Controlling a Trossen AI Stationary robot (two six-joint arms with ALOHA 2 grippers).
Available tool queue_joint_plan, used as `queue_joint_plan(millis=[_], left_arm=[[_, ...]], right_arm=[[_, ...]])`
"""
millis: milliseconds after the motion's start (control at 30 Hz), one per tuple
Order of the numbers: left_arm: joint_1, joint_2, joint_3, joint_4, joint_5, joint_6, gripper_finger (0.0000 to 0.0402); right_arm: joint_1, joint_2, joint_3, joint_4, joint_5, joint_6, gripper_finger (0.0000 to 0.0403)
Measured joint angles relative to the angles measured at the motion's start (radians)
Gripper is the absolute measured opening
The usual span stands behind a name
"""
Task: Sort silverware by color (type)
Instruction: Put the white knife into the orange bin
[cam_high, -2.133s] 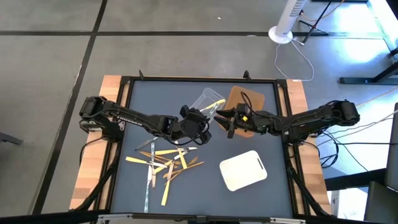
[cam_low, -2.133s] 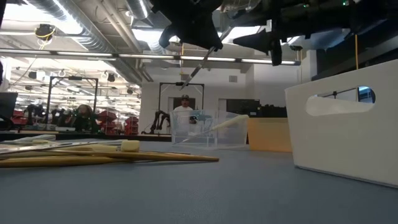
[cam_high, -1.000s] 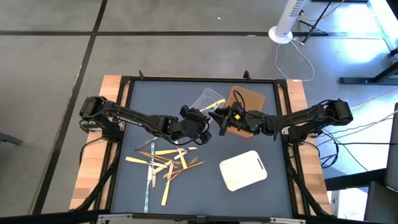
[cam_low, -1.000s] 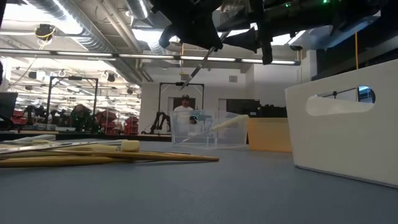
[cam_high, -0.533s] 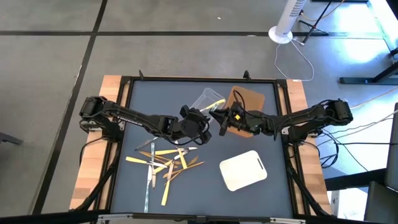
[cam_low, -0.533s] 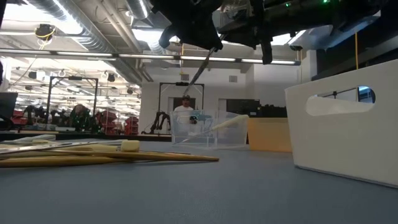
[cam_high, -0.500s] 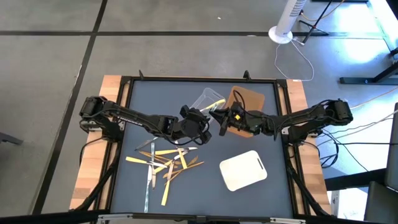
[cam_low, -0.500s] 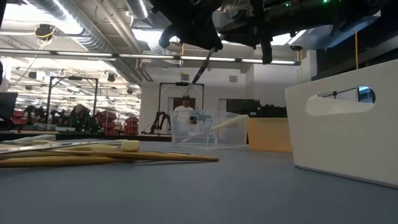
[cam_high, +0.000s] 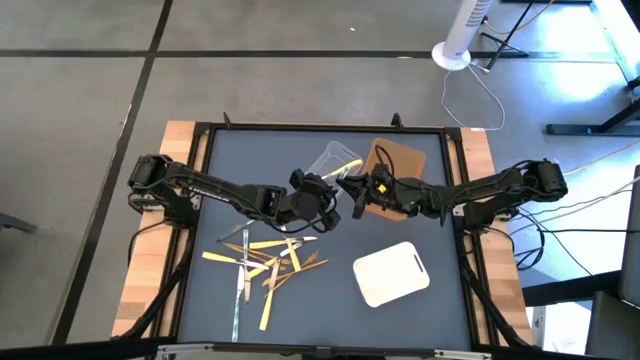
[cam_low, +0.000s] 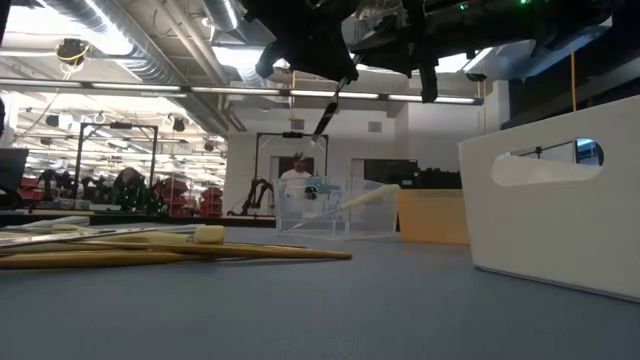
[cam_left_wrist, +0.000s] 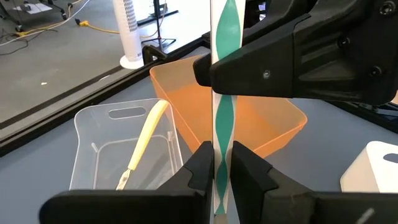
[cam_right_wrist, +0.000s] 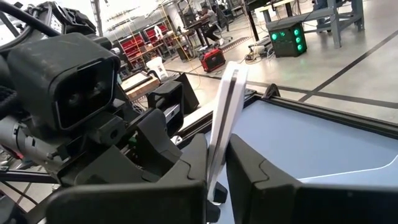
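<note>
- High view: since the earlier frames the right tool has come in from beside the brown tray to meet the left tool above the middle of the desk, just short of the clear tub, and its fingers have closed. The rest of the silverware lies in a loose heap on the desk, well apart from the tub, on the near-left side; the white tray sits on the near side of the brown tray.
- Low view: both tools hang high above the desk, and a silver utensil slants down between them, above the tub. The heap lies flat, well to the left of the tub.
- Left wrist view: the left tool is clenched on the utensil, which stands upright between its fingers; the right tool's dark body crosses it higher up. A pale yellow piece lies inside the tub, which sits beside the orange-brown tray.
- Right wrist view: the right tool is clamped on the same shiny utensil.
- Judgement: with both tools gripping one piece, this looks like a handover; the left must let go before the right can carry it to a tray near the tub.
</note>
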Motion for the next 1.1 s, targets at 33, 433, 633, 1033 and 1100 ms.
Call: queue_joint_plan(millis=[33, 433, 633, 1033, 1100], left_arm=[[0.000, 0.000, 0.000, 0.000, 0.001, 0.000, 0.0035], [0.004, 0.000, 0.000, -0.001, 0.023, 0.000, 0.0069], [0.009, 0.000, 0.000, 0.000, 0.029, 0.000, 0.0106], [0.008, -0.001, 0.000, -0.011, 0.092, 0.000, 0.0129], [0.008, -0.001, 0.000, -0.011, 0.102, 0.000, 0.0129]], right_arm=[[0.000, 0.000, 0.000, 0.000, 0.000, 0.000, 0.0017], [0.000, 0.000, 0.000, -0.010, 0.000, -0.004, 0.0017], [-0.001, 0.000, 0.000, -0.010, 0.003, -0.007, 0.0017], [-0.001, -0.040, 0.000, -0.060, 0.000, -0.031, 0.0017], [-0.001, -0.063, 0.000, -0.091, 0.000, -0.031, 0.0017]])
